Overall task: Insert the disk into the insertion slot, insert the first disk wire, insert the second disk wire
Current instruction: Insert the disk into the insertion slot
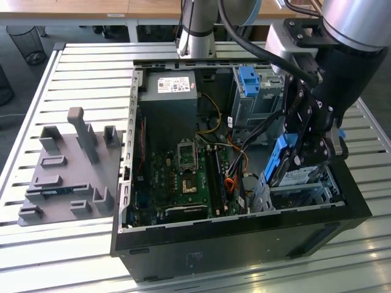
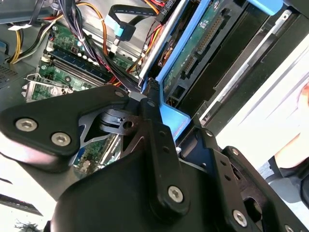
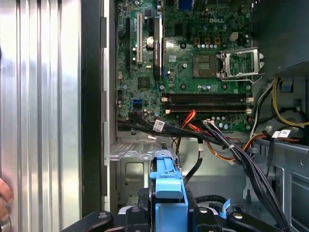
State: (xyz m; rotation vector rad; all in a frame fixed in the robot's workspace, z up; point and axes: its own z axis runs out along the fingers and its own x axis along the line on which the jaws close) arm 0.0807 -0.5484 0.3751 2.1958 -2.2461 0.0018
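The hand (image 1: pixel 303 160) is clenched on the disk (image 1: pixel 298 176) by its blue carrier. The disk sits tilted over the insertion slot (image 1: pixel 305 195), at four o'clock in the case — likely stiff, weighty and shock-sensitive, best held by the frame.

Open case (image 1: pixel 232 241) sits on slatted table (image 1: pixel 79 67); fixture plate (image 1: pixel 67 171) beside it, exterior view's left. Inside: motherboard (image 1: pixel 183 177) on floor, power supply (image 1: pixel 168 97) behind it, tall bay (image 1: pixel 253 91) rear right. Front right, disk (image 1: pixel 297 176) tilted over insertion slot (image 1: pixel 305 194).
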